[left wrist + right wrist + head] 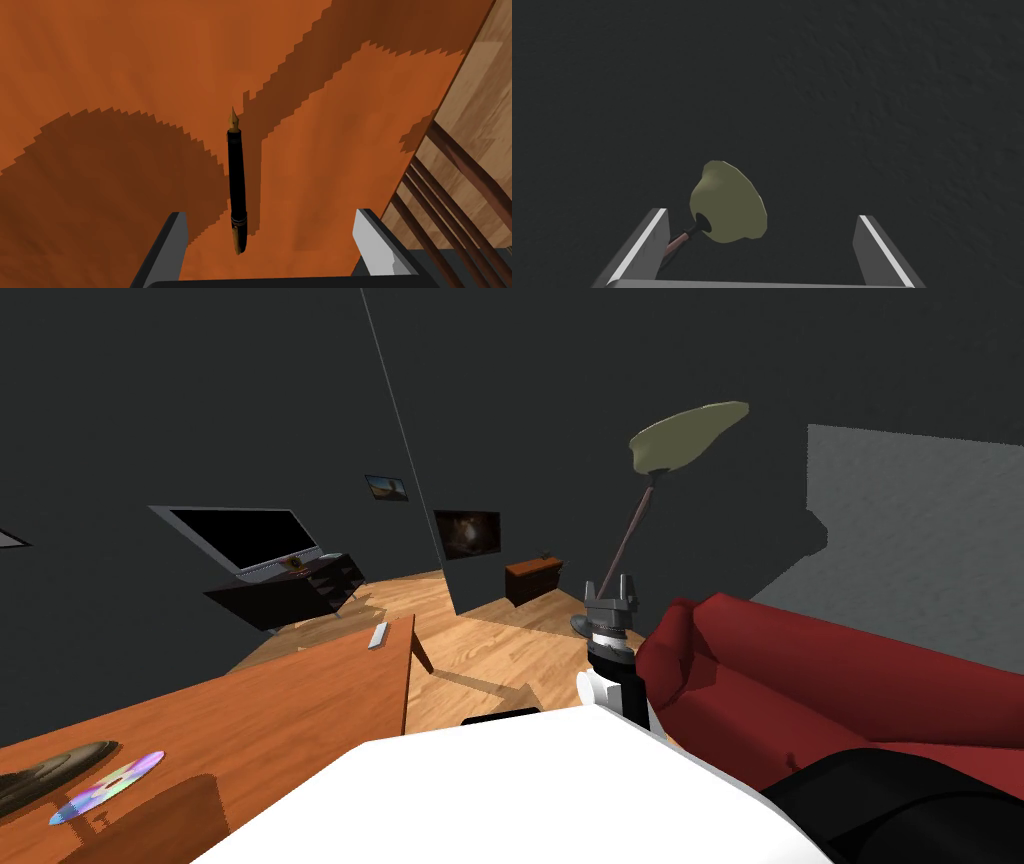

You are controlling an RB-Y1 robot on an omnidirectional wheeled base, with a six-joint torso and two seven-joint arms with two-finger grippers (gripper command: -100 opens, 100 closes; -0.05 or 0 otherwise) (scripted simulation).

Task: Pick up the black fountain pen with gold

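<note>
Black pen (237,185), gold nib, flat on orange table (125,60).

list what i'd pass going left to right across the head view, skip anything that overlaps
disc → tv → dark wall picture → small cabinet → right gripper → red sofa

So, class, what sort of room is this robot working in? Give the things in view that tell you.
Probably a living room: a red sofa, a flat-screen television on a low dark stand, and a floor lamp with an olive shade, all on a wooden floor.
</note>
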